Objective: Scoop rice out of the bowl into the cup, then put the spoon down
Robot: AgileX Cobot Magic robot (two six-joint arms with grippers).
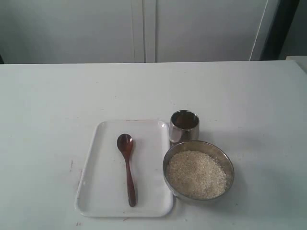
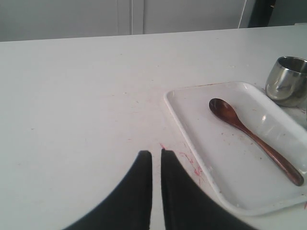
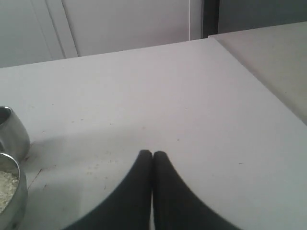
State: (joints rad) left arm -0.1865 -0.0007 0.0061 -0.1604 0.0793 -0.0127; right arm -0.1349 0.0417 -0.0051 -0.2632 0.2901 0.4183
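Note:
The dark wooden spoon [image 1: 127, 167] [image 2: 249, 136] lies flat in a white tray [image 1: 103, 203] [image 2: 192, 127], its oval end toward the far side. To the tray's right stands the small steel cup [image 1: 184, 126] [image 2: 286, 80] [image 3: 12, 132]. In front of the cup sits the wide steel bowl [image 1: 229, 165] [image 3: 17, 208], filled with white rice [image 1: 195, 174] [image 3: 5, 187]. My left gripper [image 2: 156, 153] hovers over bare table left of the tray, its fingers a thin slit apart and holding nothing. My right gripper [image 3: 152, 153] is shut and empty, right of the bowl. Neither gripper shows in the exterior view.
The white table [image 1: 57, 105] stretches wide around the tray. Pale cabinet doors [image 1: 144, 28] stand behind its far edge. A second tabletop [image 3: 268, 62] adjoins on the right side. Faint red marks [image 2: 189, 160] stain the surface by the tray's corner.

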